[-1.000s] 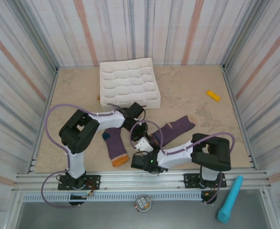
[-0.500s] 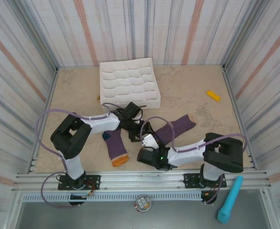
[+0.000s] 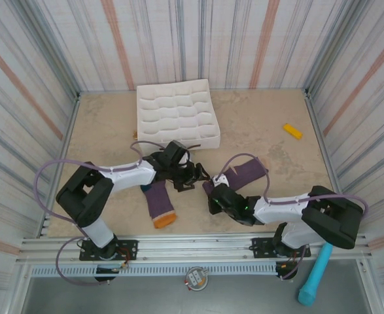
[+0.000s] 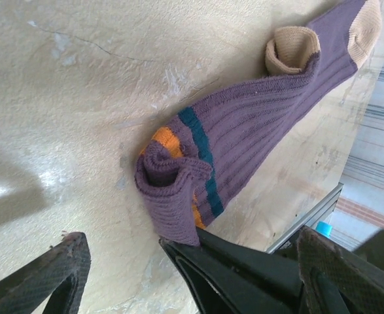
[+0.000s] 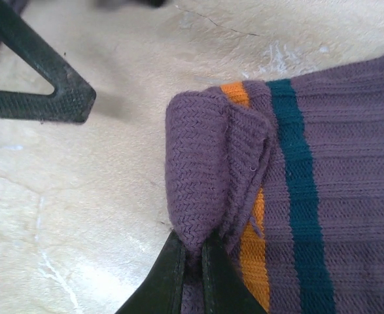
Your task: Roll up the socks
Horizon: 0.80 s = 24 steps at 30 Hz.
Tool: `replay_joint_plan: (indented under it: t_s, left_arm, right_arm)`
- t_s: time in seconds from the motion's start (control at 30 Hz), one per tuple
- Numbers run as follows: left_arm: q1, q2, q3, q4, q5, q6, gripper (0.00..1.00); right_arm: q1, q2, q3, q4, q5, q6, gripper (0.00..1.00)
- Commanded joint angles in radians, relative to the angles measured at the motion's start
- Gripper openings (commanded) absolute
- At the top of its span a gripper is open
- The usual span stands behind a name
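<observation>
Right end effector nearer sock [image 3: 247, 172], gripping it

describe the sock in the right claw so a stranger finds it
From the white compartmented tray, come toward the arms and slightly right. The purple ribbed knit sock lies slanted there. Unlike the flat purple sock to its left, its near end is folded over, pinched by the right claw.

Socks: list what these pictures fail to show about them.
- Top view: pinched sock, folded end hidden under right gripper.
- Right wrist view: its far end cut off by the frame edge.
- Top view: other sock, upper end hidden under left arm.
</observation>
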Motion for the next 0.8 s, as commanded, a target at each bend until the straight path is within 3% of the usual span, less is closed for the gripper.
replay_joint_plan:
  t_s: [0.0, 0.33, 0.77]
  left_arm:
    - [0.01, -0.047, -0.028, 0.052, -0.031, -0.012, 0.84]
    - [-0.012, -0.05, -0.066, 0.078, -0.062, 0.006, 0.74]
    - [-0.047, -0.071, -0.119, 0.127, -0.11, -0.01, 0.63]
  right_arm:
    - [-0.047, 0.025, -0.082, -0.066, -0.243, 0.065, 0.0]
    - [-0.19, 0.094, -0.158, 0.101, -0.468, 0.162, 0.0]
    - [-0.302, 0.016, -0.22, 0.088, -0.558, 0.286, 0.0]
